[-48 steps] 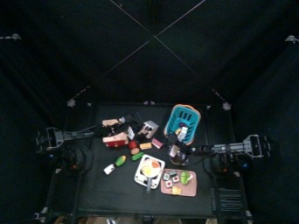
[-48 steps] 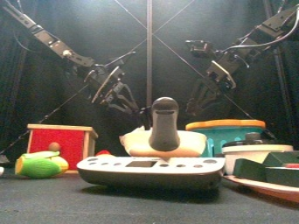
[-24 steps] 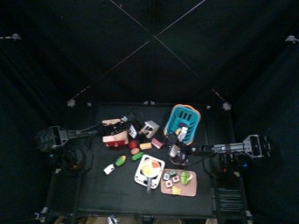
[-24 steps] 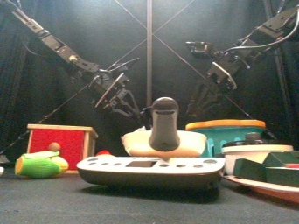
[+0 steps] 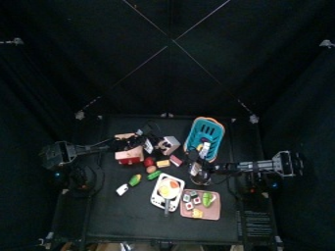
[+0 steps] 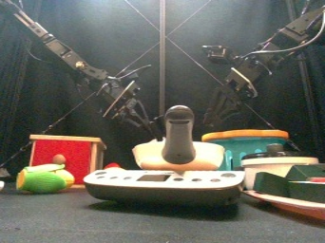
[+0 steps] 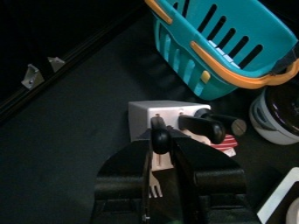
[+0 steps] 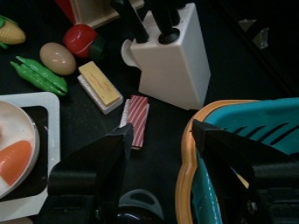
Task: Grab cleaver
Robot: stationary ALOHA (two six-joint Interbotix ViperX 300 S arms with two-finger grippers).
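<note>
Left gripper (image 7: 163, 166): we see it low in the wrist frame, jaws partly apart astride a black handle (image 7: 159, 136); contact unclear.
Knife block (image 7: 170, 112): white, mid-frame, handles sticking out; we cannot pick out the cleaver.
Basket (image 7: 222, 44): teal, upper right.
Right gripper (image 8: 158, 149): jaws apart, empty, over bacon (image 8: 135, 120).

Teal basket (image 5: 207, 135) at table's back right; red box (image 5: 128, 154) leftward; white tray (image 5: 167, 190) frontward; arms at both sides.
</note>
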